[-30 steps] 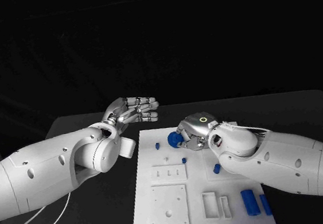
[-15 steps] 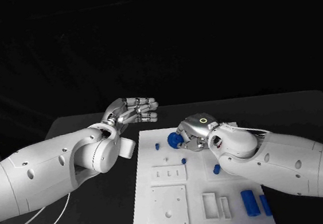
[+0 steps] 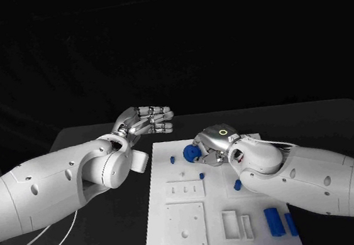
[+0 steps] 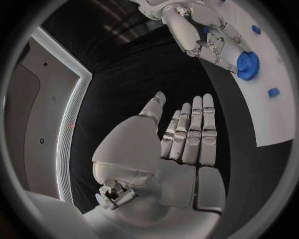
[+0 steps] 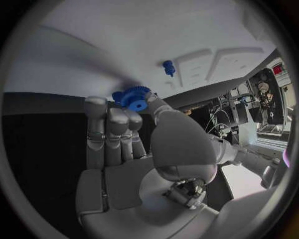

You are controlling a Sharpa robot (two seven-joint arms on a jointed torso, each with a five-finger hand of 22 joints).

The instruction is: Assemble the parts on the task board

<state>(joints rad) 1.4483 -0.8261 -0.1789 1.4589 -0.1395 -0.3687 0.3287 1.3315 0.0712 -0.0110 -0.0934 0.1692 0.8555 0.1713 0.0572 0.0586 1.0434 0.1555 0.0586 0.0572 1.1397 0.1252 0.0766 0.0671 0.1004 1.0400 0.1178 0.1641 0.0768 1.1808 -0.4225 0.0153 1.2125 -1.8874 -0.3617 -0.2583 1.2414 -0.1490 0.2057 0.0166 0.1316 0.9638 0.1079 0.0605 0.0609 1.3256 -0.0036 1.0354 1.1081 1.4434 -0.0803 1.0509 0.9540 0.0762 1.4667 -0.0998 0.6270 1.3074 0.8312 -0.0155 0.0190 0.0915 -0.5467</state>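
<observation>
1. Step in hand, as I judged it: placing the blue gear (image 3: 191,152) on the task board (image 3: 178,193). The gear sat at the board's far end, right of the small blue part (image 3: 172,159) standing there.
2. Right hand (image 3: 211,145) was over the board's far edge, fingertips (image 5: 99,106) closed round the gear's rim, thumb on the other side. A pinch grip; the right wrist view showed the gear (image 5: 132,98) up against the white surface, but I couldn't tell if it was seated.
3. Left hand (image 3: 144,121) hung above the table beyond the board's far left corner, well apart from the parts. It held nothing; the left wrist view showed the fingers (image 4: 190,130) straight and side by side, thumb a bit out.
4. Next move probably called for pressing the gear straight down onto its mount, then releasing without dragging it.
5. Still loose: blue cylinders (image 3: 272,219) at the near right, a small blue piece (image 3: 238,184) mid-board.
</observation>
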